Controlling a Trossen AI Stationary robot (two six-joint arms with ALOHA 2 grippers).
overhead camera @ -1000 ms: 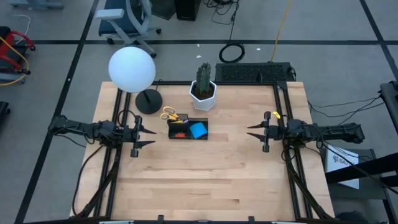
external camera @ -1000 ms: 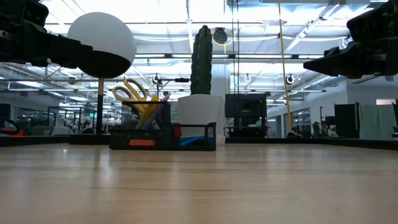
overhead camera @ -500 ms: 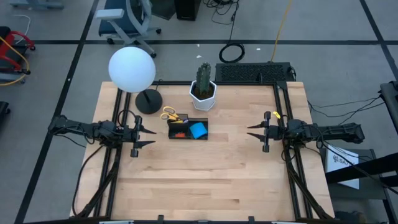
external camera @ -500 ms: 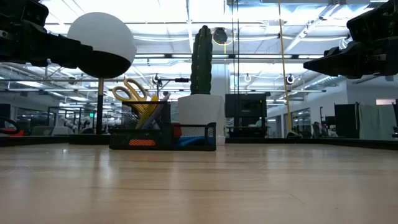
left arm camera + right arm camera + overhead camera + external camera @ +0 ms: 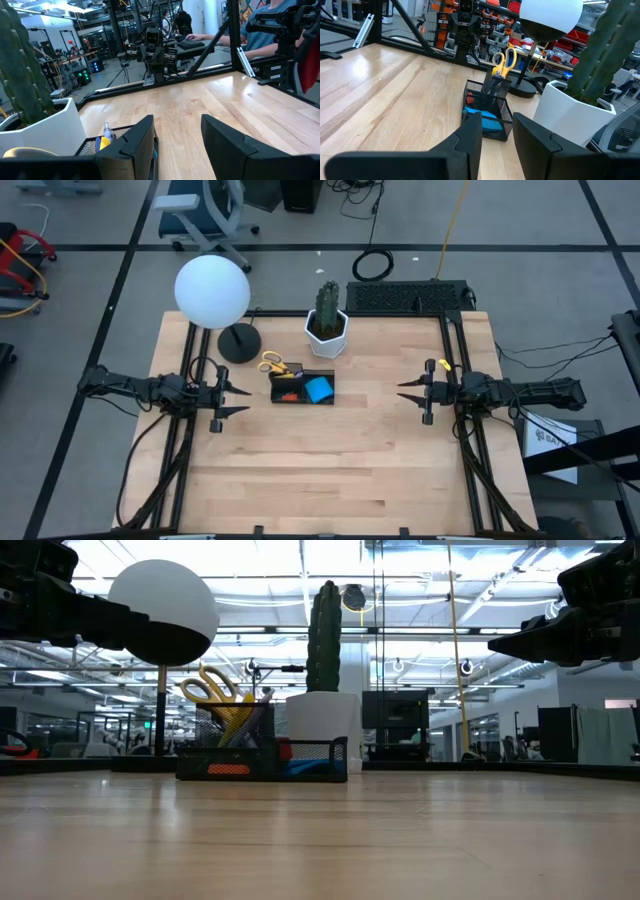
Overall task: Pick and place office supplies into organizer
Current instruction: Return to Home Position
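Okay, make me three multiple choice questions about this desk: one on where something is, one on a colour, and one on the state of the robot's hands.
1. Where are the scissors relative to the organizer?
A lying beside it
B upright in it
C under it

2. What colour is the pad in the organizer?
A blue
B green
C white

3. How are the left hand and the right hand?
A both shut
B left shut, right open
C both open, empty

Answers:
1 B: the yellow handles stick up out of it.
2 A: a blue square shows in the high view.
3 C: each wrist view shows a clear gap with nothing in it.
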